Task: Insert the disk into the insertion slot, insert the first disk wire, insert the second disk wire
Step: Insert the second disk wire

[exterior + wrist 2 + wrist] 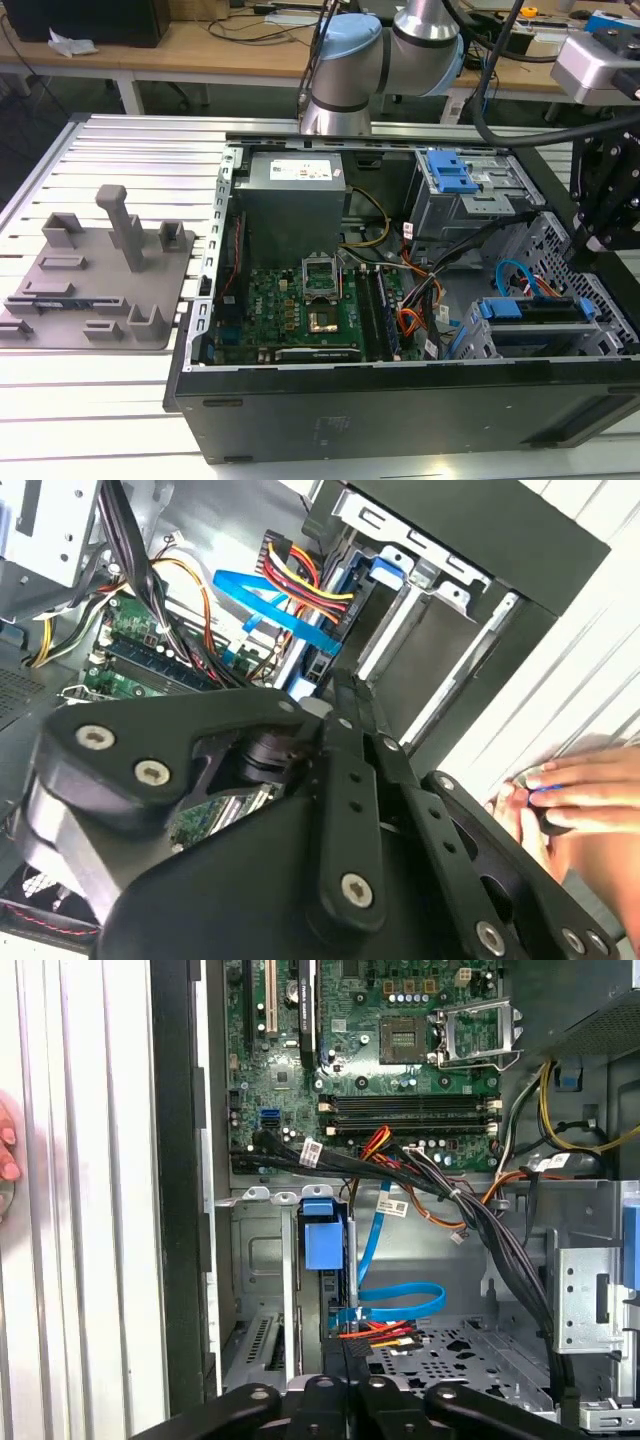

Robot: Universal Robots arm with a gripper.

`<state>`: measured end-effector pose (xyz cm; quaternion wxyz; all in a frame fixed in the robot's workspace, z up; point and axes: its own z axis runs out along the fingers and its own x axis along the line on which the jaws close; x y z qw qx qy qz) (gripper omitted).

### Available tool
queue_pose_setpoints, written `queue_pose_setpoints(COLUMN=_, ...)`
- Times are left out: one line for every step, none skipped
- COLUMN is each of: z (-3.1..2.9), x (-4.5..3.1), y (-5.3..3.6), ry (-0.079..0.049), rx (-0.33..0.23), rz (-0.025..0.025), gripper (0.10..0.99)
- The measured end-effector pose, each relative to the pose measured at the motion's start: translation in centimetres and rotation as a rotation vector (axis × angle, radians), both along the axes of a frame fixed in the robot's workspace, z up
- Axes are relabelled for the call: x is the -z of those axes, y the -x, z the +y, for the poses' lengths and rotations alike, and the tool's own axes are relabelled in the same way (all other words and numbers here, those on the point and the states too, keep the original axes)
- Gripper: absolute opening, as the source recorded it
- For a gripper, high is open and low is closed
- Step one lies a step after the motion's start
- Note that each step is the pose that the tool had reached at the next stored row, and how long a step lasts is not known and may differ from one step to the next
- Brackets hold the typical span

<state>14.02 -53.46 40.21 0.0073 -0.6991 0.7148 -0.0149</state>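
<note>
**Disk seated in its cage, open computer case on slatted bench**

The ribbed metal bench [110,400] carries an open computer case [400,410] and a grey fixture [100,280]; wooden desks stand behind. The disk [530,310], in its blue carrier, sits in the insertion slot [470,340], apparently with a blue cable [395,1305] plugged in. The second wrist view shows a hand [575,805] outside the case. The gripper [345,1400] is open only narrowly.

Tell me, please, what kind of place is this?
Probably a robotics lab or test workshop: an open black desktop computer case lies on a ribbed aluminium table, with cluttered wooden workbenches behind.
</note>
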Motion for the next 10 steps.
queue_pose_setpoints(z=0.0, x=-0.01, y=0.01, ry=0.0, rx=0.0, rz=-0.0001, gripper=0.106)
queue_pose_setpoints(z=0.0, x=-0.01, y=0.01, ry=0.0, rx=0.0, rz=-0.0002, gripper=0.106)
queue_pose_setpoints(z=0.0, x=-0.01, y=0.01, ry=0.0, rx=0.0, rz=-0.0002, gripper=0.106)
queue_pose_setpoints(z=0.0, x=-0.01, y=0.01, ry=0.0, rx=0.0, rz=-0.0003, gripper=0.106)
queue_pose_setpoints(z=0.0, x=-0.02, y=0.02, ry=0.0, rx=0.0, rz=-0.0005, gripper=0.106)
queue_pose_setpoints(z=0.0, x=-0.02, y=0.02, ry=0.0, rx=0.0, rz=-0.0005, gripper=0.106)
queue_pose_setpoints(z=0.0, x=-0.02, y=0.03, ry=0.0, rx=0.0, rz=-0.0006, gripper=0.106)
queue_pose_setpoints(z=0.0, x=-0.02, y=0.03, ry=0.0, rx=0.0, rz=-0.0006, gripper=0.106)
queue_pose_setpoints(z=0.0, x=-0.02, y=0.03, ry=0.0, rx=0.0, rz=-0.0007, gripper=0.106)
queue_pose_setpoints(z=0.0, x=-0.02, y=0.04, ry=0.0, rx=0.0, rz=-0.0008, gripper=0.106)
